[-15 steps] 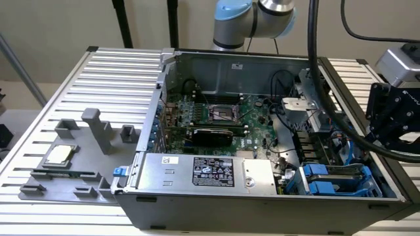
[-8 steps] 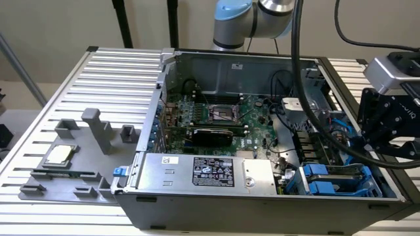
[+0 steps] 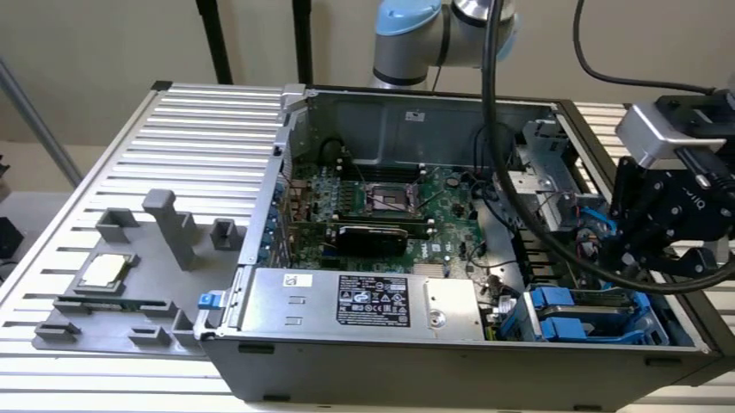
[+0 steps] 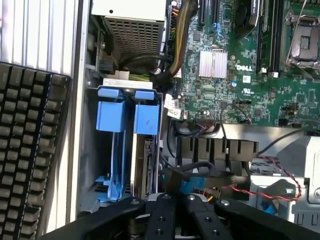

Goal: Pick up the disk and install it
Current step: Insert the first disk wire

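The disk (image 4: 148, 167) stands on edge in the drive bay of the open computer case (image 3: 460, 366), with its circuit-board side showing below a blue plastic rail handle (image 4: 147, 119). A second blue carrier (image 4: 111, 116) sits beside it. In the exterior view both blue carriers (image 3: 557, 314) are in the case's front corner, at the view's right. My gripper (image 4: 176, 200) hovers just above the bay, over black cables and a blue connector. Its fingers (image 4: 164, 210) are closed together and I see nothing held between them. The black gripper body (image 3: 666, 232) hangs over the case's edge on the exterior view's right.
The large silver box with a black label (image 3: 367, 301) lies along the case front. Behind it is the green motherboard (image 3: 391, 194). A thick black cable (image 3: 494, 129) drapes across the case. A grey fixture (image 3: 126, 292) at the exterior view's left holds a small square chip (image 3: 103, 271). A black keyboard (image 4: 30, 150) lies beside the case.
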Controlling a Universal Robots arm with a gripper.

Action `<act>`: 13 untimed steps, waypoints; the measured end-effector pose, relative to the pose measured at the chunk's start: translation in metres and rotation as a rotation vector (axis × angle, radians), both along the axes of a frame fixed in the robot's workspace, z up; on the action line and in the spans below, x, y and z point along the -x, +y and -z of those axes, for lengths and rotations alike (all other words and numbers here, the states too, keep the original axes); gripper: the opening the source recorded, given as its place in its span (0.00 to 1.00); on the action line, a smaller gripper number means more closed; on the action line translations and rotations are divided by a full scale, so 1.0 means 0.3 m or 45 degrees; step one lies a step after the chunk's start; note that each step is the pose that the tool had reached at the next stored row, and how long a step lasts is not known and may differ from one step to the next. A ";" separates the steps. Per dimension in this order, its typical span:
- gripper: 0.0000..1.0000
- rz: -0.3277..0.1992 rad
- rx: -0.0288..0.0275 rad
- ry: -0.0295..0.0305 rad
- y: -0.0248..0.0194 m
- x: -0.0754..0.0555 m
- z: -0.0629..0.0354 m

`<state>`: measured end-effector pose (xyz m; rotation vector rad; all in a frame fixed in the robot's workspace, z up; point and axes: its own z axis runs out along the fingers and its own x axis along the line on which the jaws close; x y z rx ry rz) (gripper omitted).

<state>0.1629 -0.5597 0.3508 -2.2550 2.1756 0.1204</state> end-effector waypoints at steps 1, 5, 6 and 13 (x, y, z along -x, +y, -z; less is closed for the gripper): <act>1.00 0.000 0.0003 0.0007 0.002 0.003 0.002; 1.00 0.000 0.0009 0.0028 0.005 0.016 0.006; 1.00 0.000 0.0009 0.0028 0.005 0.022 0.006; 1.00 0.000 0.0010 0.0028 0.001 0.062 0.006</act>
